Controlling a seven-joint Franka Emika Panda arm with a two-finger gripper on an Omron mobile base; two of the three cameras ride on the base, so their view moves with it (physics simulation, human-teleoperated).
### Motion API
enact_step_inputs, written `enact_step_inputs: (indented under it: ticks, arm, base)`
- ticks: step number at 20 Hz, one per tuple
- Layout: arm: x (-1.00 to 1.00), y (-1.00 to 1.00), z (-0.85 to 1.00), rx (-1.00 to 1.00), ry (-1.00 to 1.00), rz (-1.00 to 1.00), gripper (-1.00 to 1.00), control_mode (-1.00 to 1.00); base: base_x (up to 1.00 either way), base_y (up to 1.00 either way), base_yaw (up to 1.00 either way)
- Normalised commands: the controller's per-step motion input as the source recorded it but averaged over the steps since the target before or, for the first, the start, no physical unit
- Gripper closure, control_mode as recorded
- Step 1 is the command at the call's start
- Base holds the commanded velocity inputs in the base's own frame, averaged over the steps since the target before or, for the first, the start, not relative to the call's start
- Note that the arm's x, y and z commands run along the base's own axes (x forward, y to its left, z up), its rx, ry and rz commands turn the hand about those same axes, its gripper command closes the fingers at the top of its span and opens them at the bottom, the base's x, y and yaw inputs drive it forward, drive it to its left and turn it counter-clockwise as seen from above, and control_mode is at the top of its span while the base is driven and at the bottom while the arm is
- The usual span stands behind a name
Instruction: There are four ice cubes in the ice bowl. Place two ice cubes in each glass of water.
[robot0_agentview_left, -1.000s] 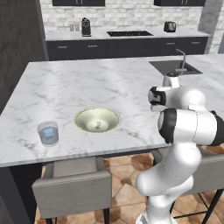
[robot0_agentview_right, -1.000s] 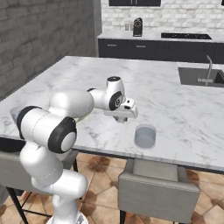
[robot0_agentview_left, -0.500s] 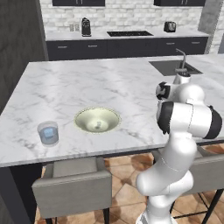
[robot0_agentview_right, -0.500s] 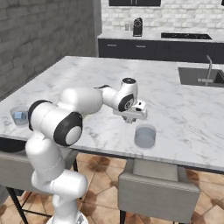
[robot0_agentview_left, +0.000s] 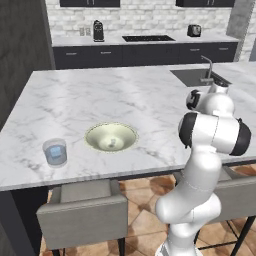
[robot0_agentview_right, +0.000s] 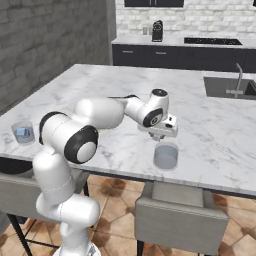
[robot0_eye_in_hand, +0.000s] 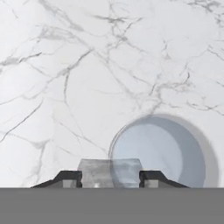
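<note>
While its fingers pinch an ice cube (robot0_eye_in_hand: 109, 172) between them, the end effector (robot0_eye_in_hand: 110, 178) hangs just above one glass of water (robot0_agentview_right: 166, 156) on the marble tabletop (robot0_agentview_left: 75, 100). Farther left sit the ice bowl (robot0_agentview_left: 111, 137) and the second tumbler (robot0_agentview_left: 55, 152), cubes inside.

- The table (robot0_agentview_left: 75, 100) is white marble with grey veins.
- The ice bowl (robot0_agentview_left: 111, 137) is pale yellow-green, whitish inside.
- Both glasses of water (robot0_agentview_right: 166, 156) (robot0_agentview_left: 55, 152) are clear, tinted grey-blue.
- The ice cube (robot0_eye_in_hand: 109, 173) between the dark fingers (robot0_eye_in_hand: 70, 177) looks pale grey-blue, translucent.
</note>
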Motion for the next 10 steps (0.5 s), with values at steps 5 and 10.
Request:
enact_step_inputs:
  ticks: [5, 10]
  arm:
    - [-0.3, -0.27, -0.02, 0.0, -0.09, 0.0, 1.0, -1.0]
    - [-0.56, -0.01, -0.07, 0.0, -0.06, -0.03, 1.0, -1.0]
  base:
    - [0.0, 0.0, 0.0]
    - [0.0, 0.0, 0.0]
